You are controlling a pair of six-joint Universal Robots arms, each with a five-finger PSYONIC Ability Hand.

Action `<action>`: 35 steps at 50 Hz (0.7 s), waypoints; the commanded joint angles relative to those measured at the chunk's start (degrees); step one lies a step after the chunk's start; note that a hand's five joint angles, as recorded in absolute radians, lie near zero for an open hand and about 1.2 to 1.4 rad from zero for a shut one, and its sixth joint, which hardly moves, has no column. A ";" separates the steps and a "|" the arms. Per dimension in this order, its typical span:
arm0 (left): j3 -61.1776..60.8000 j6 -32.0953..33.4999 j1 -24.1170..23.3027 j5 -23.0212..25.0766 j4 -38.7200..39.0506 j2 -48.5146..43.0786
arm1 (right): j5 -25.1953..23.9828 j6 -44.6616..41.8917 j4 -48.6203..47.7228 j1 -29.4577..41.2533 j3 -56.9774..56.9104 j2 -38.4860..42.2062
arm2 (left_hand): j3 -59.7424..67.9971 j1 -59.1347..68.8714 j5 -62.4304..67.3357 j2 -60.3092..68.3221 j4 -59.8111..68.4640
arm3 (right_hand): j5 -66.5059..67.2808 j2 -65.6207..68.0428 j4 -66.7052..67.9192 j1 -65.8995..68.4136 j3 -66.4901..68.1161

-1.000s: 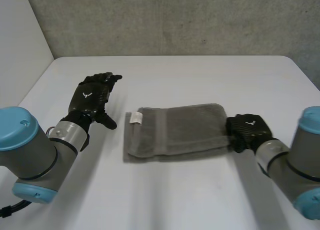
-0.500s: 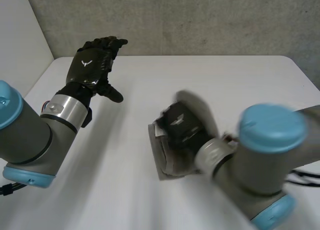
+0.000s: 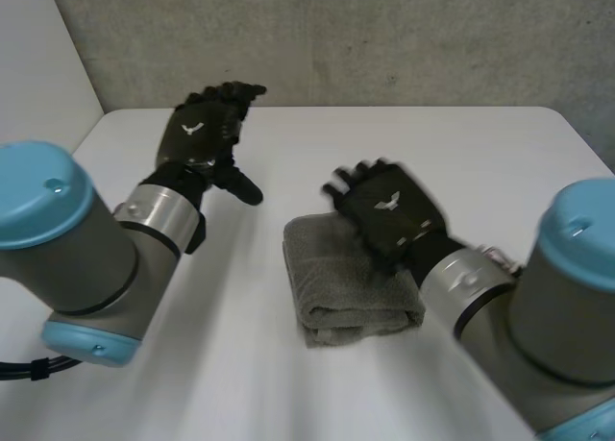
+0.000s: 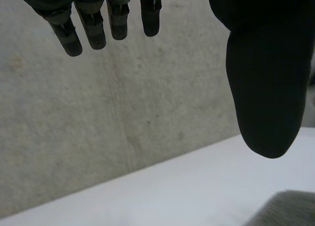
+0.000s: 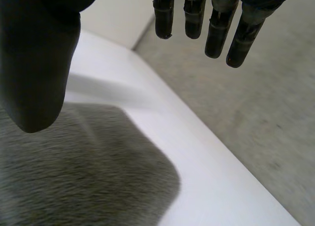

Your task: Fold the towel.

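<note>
Seemingly the fold is done: the towel lies doubled on the surface just under my right hand, fingers spread and empty, my left hand raised, relaxed, well apart; only squaring looks left.

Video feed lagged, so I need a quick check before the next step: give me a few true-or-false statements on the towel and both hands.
1. The towel lies folded on the table. True.
2. The right hand pinches the towel. False: its fingers are straight and hold nothing.
3. The left hand is open, apart from the towel. True.
4. The towel hangs over the table's edge. False: it lies wholly on the table.
</note>
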 commanded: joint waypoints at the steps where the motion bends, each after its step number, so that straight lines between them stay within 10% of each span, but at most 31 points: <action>1: 5.83 -0.07 -4.00 -0.82 -7.62 -6.48 | -0.50 11.23 1.41 -5.96 -1.87 -0.31 | 1.05 0.97 -0.66 1.06 1.15 | -3.58 -4.46 -5.21 -3.31 -4.18; 17: 6.09 0.19 -7.78 -0.73 -9.20 -20.28 | -4.36 14.33 4.49 -7.46 -5.92 16.83 | 1.39 1.30 -0.32 1.40 1.48 | -3.58 -4.46 -5.21 -3.31 -4.18; 35: 12.41 0.11 -1.90 -0.73 -14.81 4.31 | 0.47 16.44 12.49 -7.99 -18.49 -3.20 | 0.21 0.13 -1.49 0.22 0.31 | -3.58 -4.46 -5.21 -3.31 -4.18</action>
